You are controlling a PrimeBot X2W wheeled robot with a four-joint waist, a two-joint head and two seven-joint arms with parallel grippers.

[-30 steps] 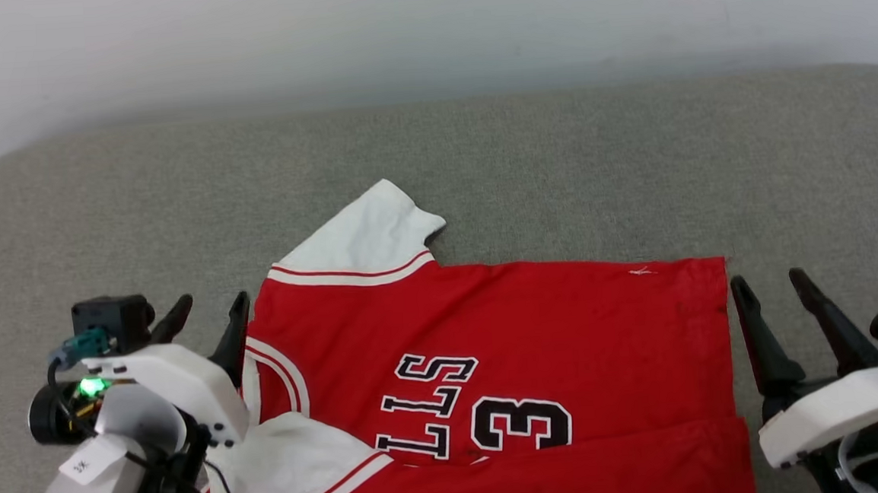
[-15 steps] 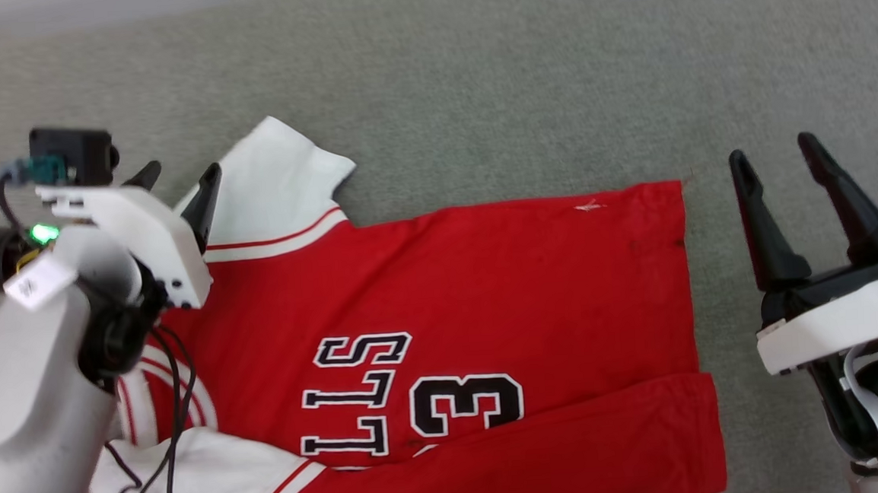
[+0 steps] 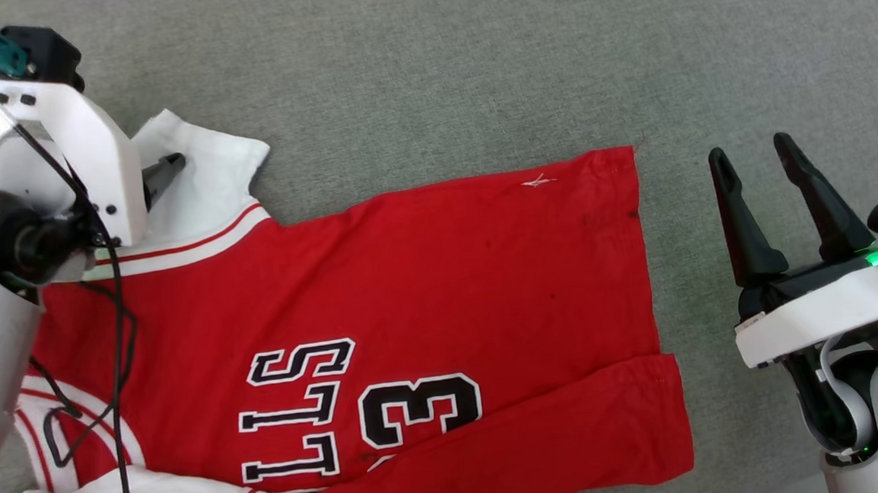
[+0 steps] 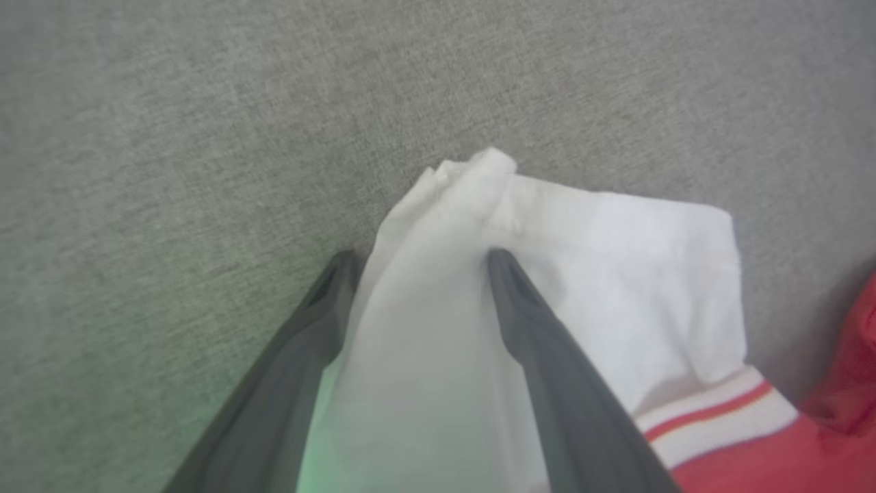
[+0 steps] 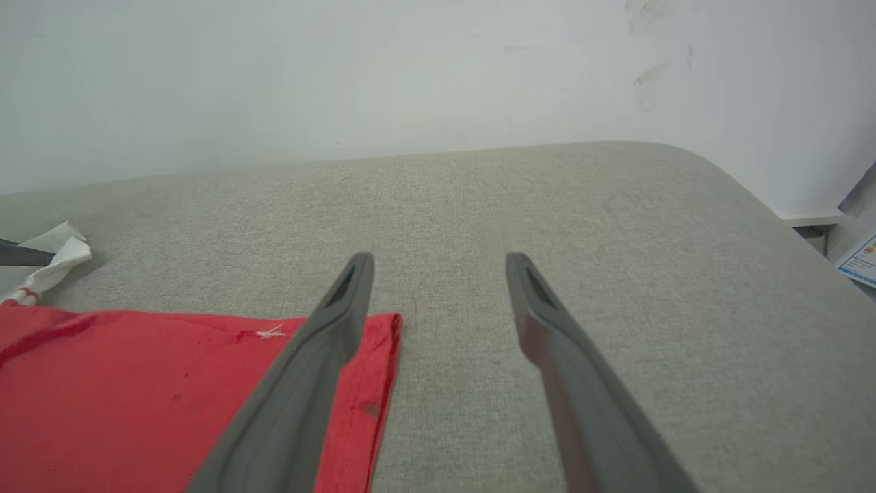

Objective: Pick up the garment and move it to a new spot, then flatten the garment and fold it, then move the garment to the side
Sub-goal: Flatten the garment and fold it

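The garment [image 3: 448, 276], a red jersey with black lettering and a 3, lies spread on the grey padded surface [image 3: 473, 61], its near long edge folded over. Its white sleeve [image 3: 205, 165] points to the far left. My left gripper [image 3: 167, 165] is open over that sleeve. In the left wrist view its open jaws [image 4: 421, 257] straddle the bunched white sleeve [image 4: 616, 274], with fabric lying between the fingers. My right gripper [image 3: 749, 147] stands open just right of the garment's hem. In the right wrist view it [image 5: 441, 259] hovers above the hem corner of the garment [image 5: 137, 383].
The grey surface [image 5: 547, 192] runs back to a white wall [image 5: 342, 82] and curves down at its right edge. A sheet of paper [image 5: 864, 263] shows beyond that edge. Bare grey cloth lies beyond and to the right of the jersey.
The head camera has tilted down, so the whole picture shifted. My left gripper has moved from the shoulder edge onto the white sleeve. The right gripper stays beside the hem.
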